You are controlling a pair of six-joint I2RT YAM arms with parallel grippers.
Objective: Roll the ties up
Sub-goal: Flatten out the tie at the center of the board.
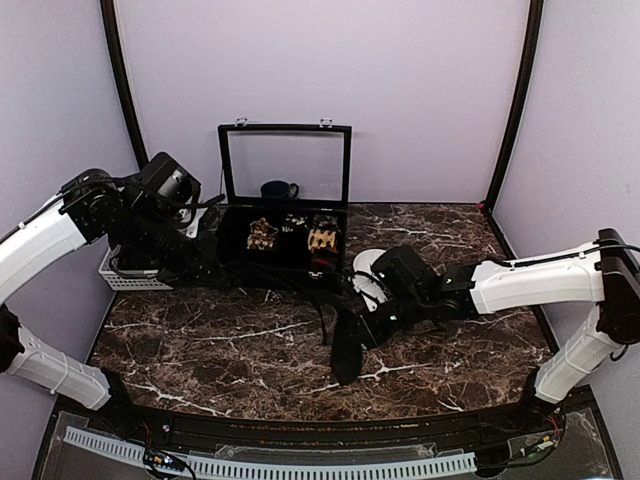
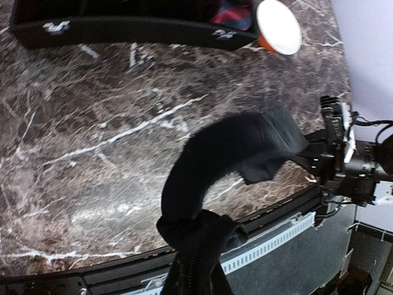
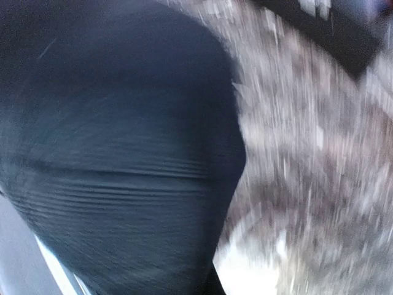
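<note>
Even bright light; right wrist view heavily motion-blurred.

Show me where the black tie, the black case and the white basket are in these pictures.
black tie (image 2: 233,147): left wrist view, its wide curved middle.
black case (image 1: 285,260): top external view, its front wall.
white basket (image 1: 126,281): top external view, its near wall.

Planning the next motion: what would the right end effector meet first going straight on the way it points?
Probably the black tie: its fabric fills the right wrist view directly ahead of the right end effector, marble table behind it. Blur leaves depth unclear.
</note>
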